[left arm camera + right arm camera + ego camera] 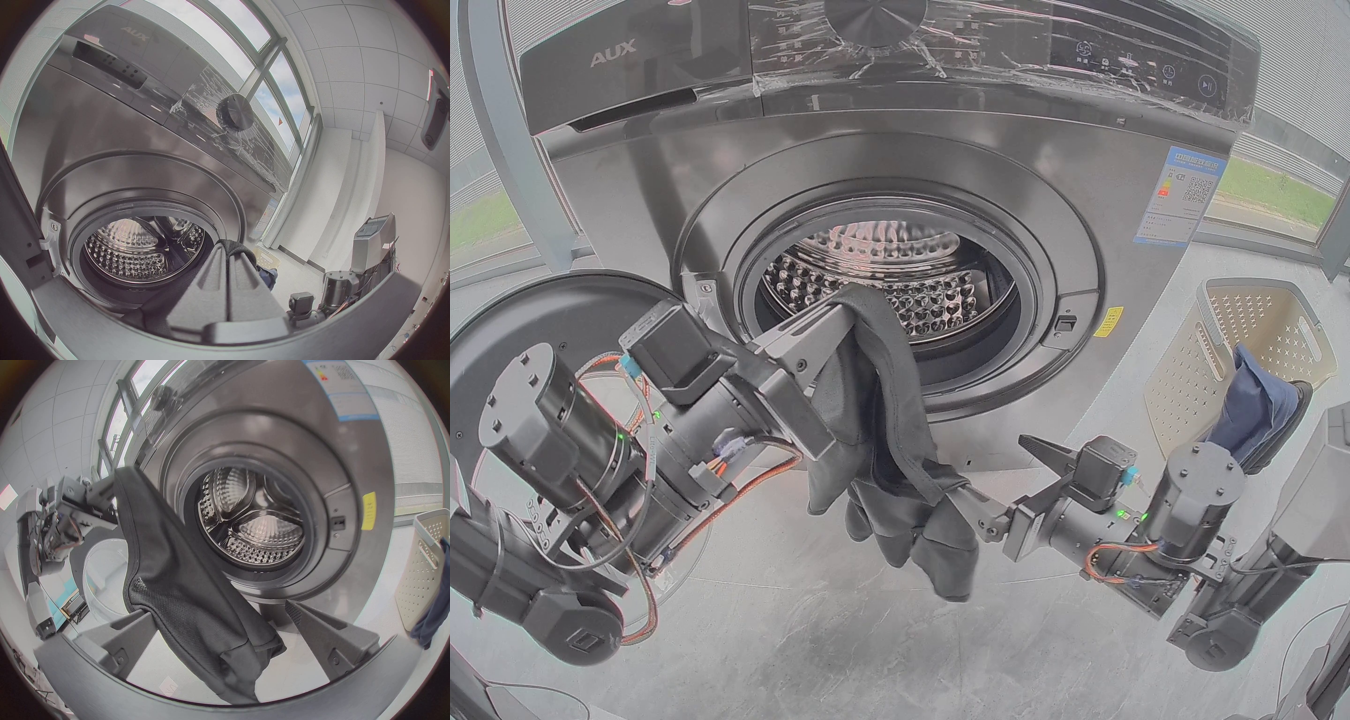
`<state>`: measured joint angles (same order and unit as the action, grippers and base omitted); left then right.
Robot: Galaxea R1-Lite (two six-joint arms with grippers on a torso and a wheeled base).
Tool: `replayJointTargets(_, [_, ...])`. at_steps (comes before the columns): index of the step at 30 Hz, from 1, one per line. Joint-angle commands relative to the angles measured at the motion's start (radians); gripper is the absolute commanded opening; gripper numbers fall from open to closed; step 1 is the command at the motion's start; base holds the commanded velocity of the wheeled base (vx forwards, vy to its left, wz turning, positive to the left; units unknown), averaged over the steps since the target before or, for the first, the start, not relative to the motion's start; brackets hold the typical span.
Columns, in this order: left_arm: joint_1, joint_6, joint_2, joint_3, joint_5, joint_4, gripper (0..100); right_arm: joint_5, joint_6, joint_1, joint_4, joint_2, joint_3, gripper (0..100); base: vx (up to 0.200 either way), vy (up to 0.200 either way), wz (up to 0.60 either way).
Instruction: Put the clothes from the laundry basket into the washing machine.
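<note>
While in left end effector [847, 306], garment [902, 469].

The floor [825, 637] is pale grey and smooth, with faint marbled veins and a soft sheen. Tall windows [286, 79] in grey frames let in daylight. Cloudy sky shows through them, and lower down a strip of green grass [1275, 192]. The ceiling [370, 47] is made of white square tiles, and the wall [412, 211] below is plain white.

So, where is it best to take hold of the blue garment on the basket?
Probably the fold of the blue garment draped over the laundry basket's near rim, coming from above: there the cloth is raised, bunched and free of the walls.
</note>
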<state>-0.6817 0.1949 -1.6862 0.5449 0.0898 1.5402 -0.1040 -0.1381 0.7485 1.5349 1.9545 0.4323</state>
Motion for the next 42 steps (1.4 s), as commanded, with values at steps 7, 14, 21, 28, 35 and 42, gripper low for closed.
replayJointTargets(7, [0.001, 0.001, 0.006, 0.000, -0.001, 0.011, 0, -0.002, 0.009, 0.008, 0.011, 0.152, 0.115, 100, 0.000, 0.000, 0.00])
replayJointTargets(14, [0.001, 0.001, 0.008, 0.000, 0.001, 0.009, 0, -0.002, 0.011, 0.035, 0.010, 0.155, 0.111, 100, 0.000, 0.000, 0.00])
replayJointTargets(21, [0.008, 0.003, 0.010, 0.015, -0.002, 0.009, 0, -0.002, 0.011, 0.066, 0.010, 0.175, 0.095, 100, 0.000, 0.000, 0.00])
replayJointTargets(28, [0.011, 0.005, 0.017, 0.036, -0.004, 0.009, 0, -0.002, 0.012, 0.094, 0.010, 0.227, 0.057, 100, 0.000, 0.000, 0.00])
replayJointTargets(35, [0.010, 0.005, 0.029, 0.036, -0.004, 0.009, 0, -0.006, 0.012, 0.069, 0.010, 0.261, 0.183, 100, 0.000, 0.000, 0.00])
replayJointTargets(42, [0.007, 0.003, 0.031, 0.036, -0.001, 0.011, 0, -0.002, 0.023, 0.011, 0.010, 0.342, 0.352, 100, 0.000, 0.000, 0.00])
